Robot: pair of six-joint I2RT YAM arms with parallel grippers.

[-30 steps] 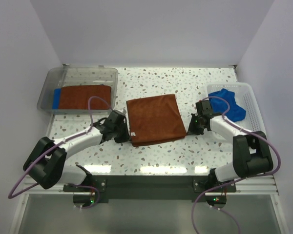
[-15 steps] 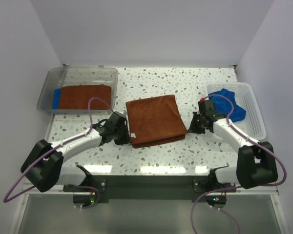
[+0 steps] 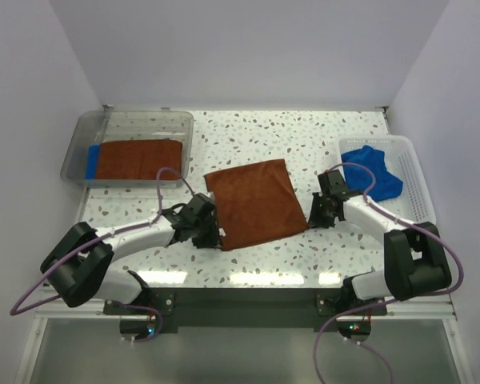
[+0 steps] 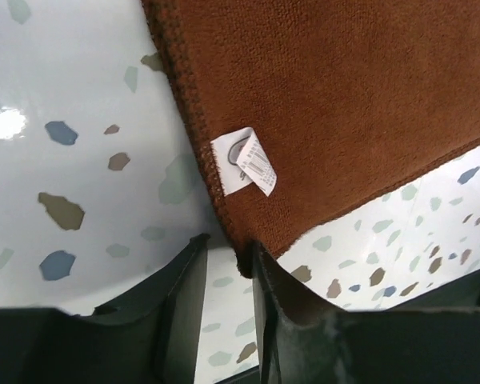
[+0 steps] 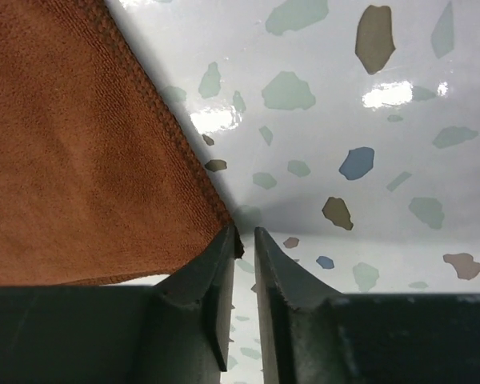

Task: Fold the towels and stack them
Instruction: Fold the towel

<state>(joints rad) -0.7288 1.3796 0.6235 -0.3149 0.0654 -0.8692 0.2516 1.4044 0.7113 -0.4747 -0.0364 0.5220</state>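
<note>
A folded rust-brown towel (image 3: 256,204) lies flat in the middle of the table, slightly skewed. My left gripper (image 3: 214,238) sits at its near left corner. In the left wrist view the gripper (image 4: 228,248) is open by a narrow gap, and the towel (image 4: 344,96) corner only brushes the right fingertip (image 4: 260,260). My right gripper (image 3: 312,216) is at the near right corner. In the right wrist view it (image 5: 246,234) is also narrowly open, with the towel (image 5: 72,160) corner against the left fingertip (image 5: 228,240). Bare table shows between both pairs of jaws.
A clear plastic tray (image 3: 80,136) at the back left holds a folded brown towel (image 3: 138,158) on top of a blue one (image 3: 92,160). A white mesh basket (image 3: 412,172) at the right holds a crumpled blue towel (image 3: 374,170). A white label (image 4: 244,162) sticks out of the towel's hem.
Both grippers were shut on the towel's near corners and have now parted. The towel has swung a little, its near left corner drawn toward the arms, and now lies flat.
</note>
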